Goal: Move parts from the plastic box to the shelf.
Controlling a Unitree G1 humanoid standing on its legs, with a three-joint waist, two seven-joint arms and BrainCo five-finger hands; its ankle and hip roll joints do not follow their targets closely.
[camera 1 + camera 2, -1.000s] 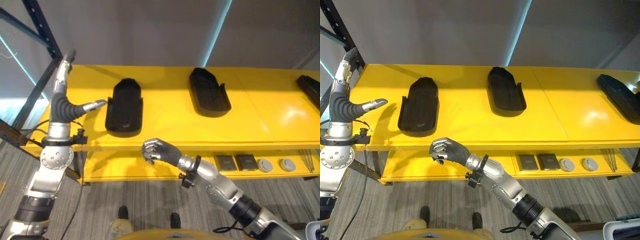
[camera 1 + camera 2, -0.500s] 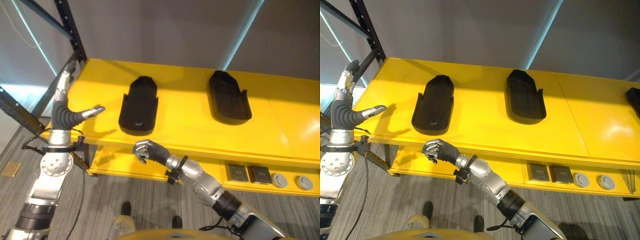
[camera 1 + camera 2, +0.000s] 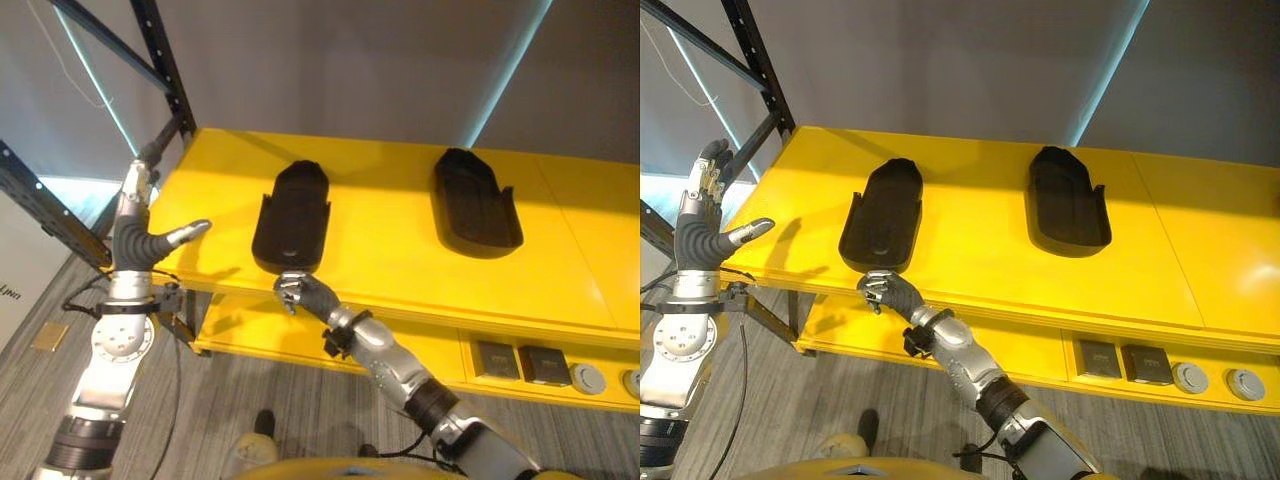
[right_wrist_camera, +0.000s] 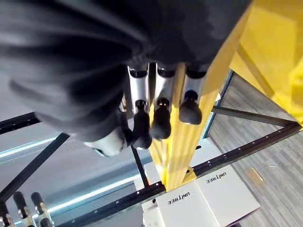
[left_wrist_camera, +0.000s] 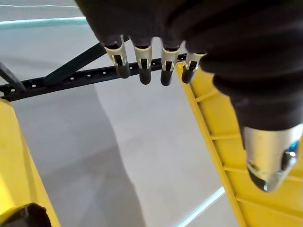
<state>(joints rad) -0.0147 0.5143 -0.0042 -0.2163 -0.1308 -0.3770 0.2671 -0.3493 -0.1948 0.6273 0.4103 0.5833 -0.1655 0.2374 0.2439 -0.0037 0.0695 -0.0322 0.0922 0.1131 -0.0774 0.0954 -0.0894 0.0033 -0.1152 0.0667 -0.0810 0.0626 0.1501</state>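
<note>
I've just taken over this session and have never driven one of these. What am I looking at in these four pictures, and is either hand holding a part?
This is a two-legged humanoid with two silver arms ending in fingered hands. The two wide pictures come from its head camera, looking down at a yellow shelf. Two black parts lie on top: the left black part and the right black part. On the lower shelf sit two small dark squares and two grey discs.

The other two pictures come from cameras on each wrist, looking along the fingers. The left hand is raised beside the shelf's end, fingers straight, holding nothing. The right hand is curled shut at the shelf's front edge, just below the left black part, also holding nothing.
</note>
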